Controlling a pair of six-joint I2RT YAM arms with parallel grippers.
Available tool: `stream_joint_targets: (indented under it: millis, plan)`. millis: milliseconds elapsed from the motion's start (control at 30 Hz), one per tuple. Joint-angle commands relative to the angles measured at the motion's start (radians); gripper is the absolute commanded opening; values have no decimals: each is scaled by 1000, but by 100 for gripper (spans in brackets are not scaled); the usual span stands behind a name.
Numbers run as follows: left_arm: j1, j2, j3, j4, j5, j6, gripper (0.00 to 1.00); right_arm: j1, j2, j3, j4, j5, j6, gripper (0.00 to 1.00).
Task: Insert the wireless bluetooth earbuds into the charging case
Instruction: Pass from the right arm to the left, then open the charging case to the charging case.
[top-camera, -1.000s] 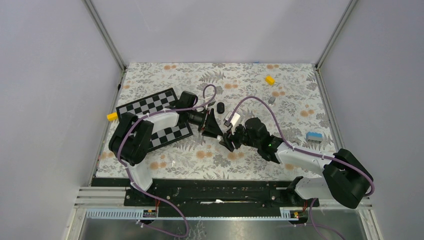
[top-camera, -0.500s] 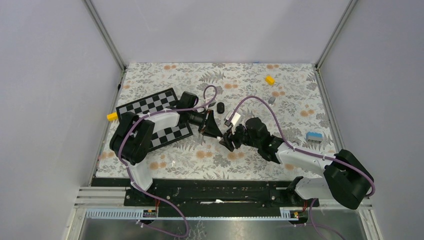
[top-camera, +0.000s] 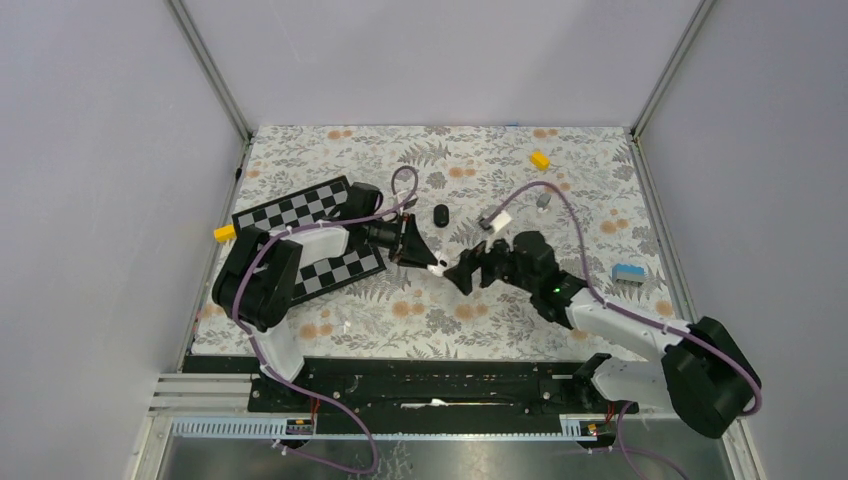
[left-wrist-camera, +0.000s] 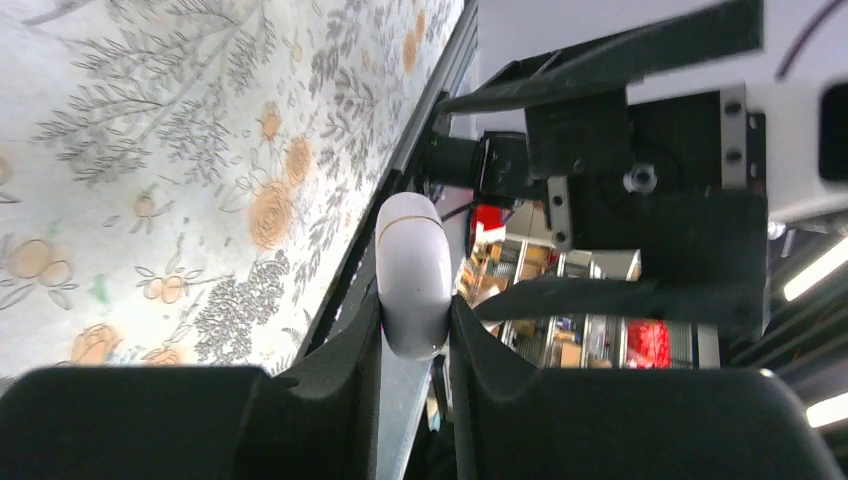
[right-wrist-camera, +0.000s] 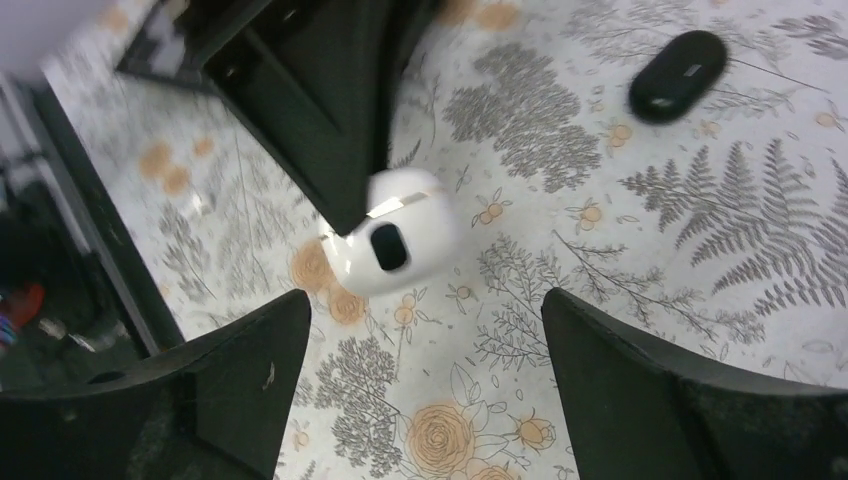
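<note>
The white charging case (left-wrist-camera: 412, 270) is pinched between my left gripper's (left-wrist-camera: 413, 335) black fingers, held well above the flowered mat. From above, the case (top-camera: 437, 267) sits at the tip of the left gripper (top-camera: 428, 260). In the right wrist view the case (right-wrist-camera: 400, 245) shows a dark oval opening on its face. My right gripper (right-wrist-camera: 425, 298) stands wide open just short of the case, touching nothing; from above it (top-camera: 468, 272) is right beside the case. A small black oval piece (right-wrist-camera: 678, 75), perhaps an earbud, lies on the mat (top-camera: 441, 214) behind the grippers.
A checkerboard (top-camera: 300, 215) lies under the left arm. Yellow blocks sit at the left edge (top-camera: 224, 233) and far right (top-camera: 540, 160). A blue piece (top-camera: 628, 272) and a small grey piece (top-camera: 543, 200) lie on the right. Purple cables loop over both wrists.
My right gripper has opened wide and drawn back to the right, away from the case. The left gripper closed on the white case and shifted slightly left.
</note>
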Motion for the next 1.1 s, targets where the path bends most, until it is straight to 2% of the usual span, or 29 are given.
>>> stream_joint_targets:
  millis: [0, 167, 333, 467, 567, 1067]
  plan:
    - [65, -73, -84, 334, 39, -198, 0, -139, -94, -80, 195, -128, 362, 93]
    - [73, -82, -154, 693, 47, -448, 0, -188, -45, -152, 539, -219, 673, 91]
    - [75, -50, -213, 1221, 33, -814, 0, -189, 135, -166, 949, -211, 942, 88]
    - [75, 14, -217, 1566, 22, -1071, 0, -189, 281, -139, 1135, -236, 1069, 84]
    - [75, 25, -218, 1581, 25, -1076, 0, -189, 371, -134, 1290, -228, 1166, 81]
    - [75, 8, -232, 1542, 30, -1036, 0, -189, 399, -58, 1289, -260, 1164, 73]
